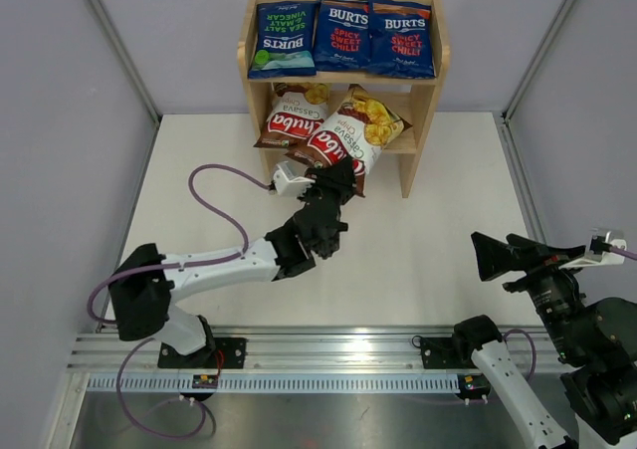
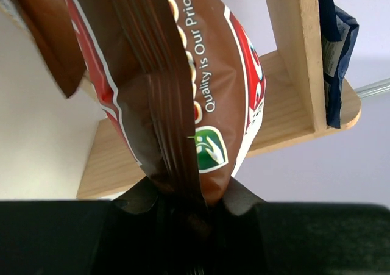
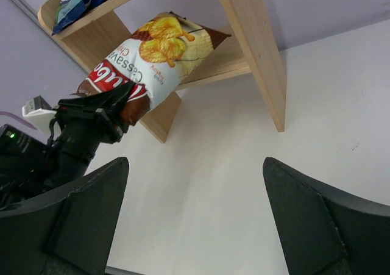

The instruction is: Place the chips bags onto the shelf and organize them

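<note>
The left gripper is clamping the crimped bottom seam of a brown Chuba bag, its fingers pressing together on the seam from both sides. The bag is slanting up and away from the gripper. Its chip-printed top end is reaching into the right half of the lower tier of the shelf, close to the right post, while its lower end is hanging out past the tier's front edge above the table. Whether the top end is resting on the board is hard to tell. A second Chuba bag is lying in the left half of the same tier, tilted, with its near end just beside the held one. Three BURTS bags are lying side by side across the top tier, the green-accented one at the left end. The shelf is standing at the middle of the table's far edge. The right gripper is hanging over the table's near right corner, well apart from the shelf, its fingers spread wide and holding nothing.
</note>
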You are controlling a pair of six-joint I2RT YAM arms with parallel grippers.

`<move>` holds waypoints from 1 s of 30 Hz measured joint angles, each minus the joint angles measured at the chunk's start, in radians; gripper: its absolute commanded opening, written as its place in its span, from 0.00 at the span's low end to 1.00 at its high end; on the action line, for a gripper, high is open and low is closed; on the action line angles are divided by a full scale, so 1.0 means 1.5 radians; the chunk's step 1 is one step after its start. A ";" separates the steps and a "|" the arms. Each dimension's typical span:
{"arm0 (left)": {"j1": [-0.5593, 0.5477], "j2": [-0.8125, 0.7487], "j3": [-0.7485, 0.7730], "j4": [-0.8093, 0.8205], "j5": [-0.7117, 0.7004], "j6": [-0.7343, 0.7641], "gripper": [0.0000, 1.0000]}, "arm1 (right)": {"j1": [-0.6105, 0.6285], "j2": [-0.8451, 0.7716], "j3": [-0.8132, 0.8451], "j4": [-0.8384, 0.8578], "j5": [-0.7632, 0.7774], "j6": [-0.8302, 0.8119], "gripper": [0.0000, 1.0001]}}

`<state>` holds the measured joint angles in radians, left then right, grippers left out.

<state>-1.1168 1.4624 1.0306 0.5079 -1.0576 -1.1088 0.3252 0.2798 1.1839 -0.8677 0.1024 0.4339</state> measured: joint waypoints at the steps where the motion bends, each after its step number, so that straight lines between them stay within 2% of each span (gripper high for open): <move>1: 0.002 0.022 0.012 0.019 -0.008 0.013 0.00 | 0.000 -0.001 0.000 0.000 -0.004 0.000 0.99; 7: 0.002 0.149 0.128 0.131 -0.058 0.093 0.01 | 0.000 -0.013 0.001 -0.001 -0.029 0.000 1.00; 13: 0.002 0.239 0.238 0.181 -0.119 0.131 0.02 | 0.000 -0.030 0.036 -0.014 -0.048 0.000 1.00; 17: 0.004 0.287 0.277 0.204 -0.143 0.142 0.08 | 0.000 -0.047 0.055 -0.020 -0.065 0.000 0.99; 23: 0.014 0.381 0.366 0.213 -0.164 0.175 0.08 | 0.000 -0.057 0.066 -0.035 -0.080 0.000 0.99; 30: 0.028 0.483 0.485 0.221 -0.181 0.238 0.15 | 0.000 -0.063 0.066 -0.042 -0.082 0.000 0.99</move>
<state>-1.0752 2.1864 1.7580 0.8398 -1.3293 -0.7517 0.3252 0.1848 1.2827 -0.9306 -0.0208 0.4335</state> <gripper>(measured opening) 0.225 0.993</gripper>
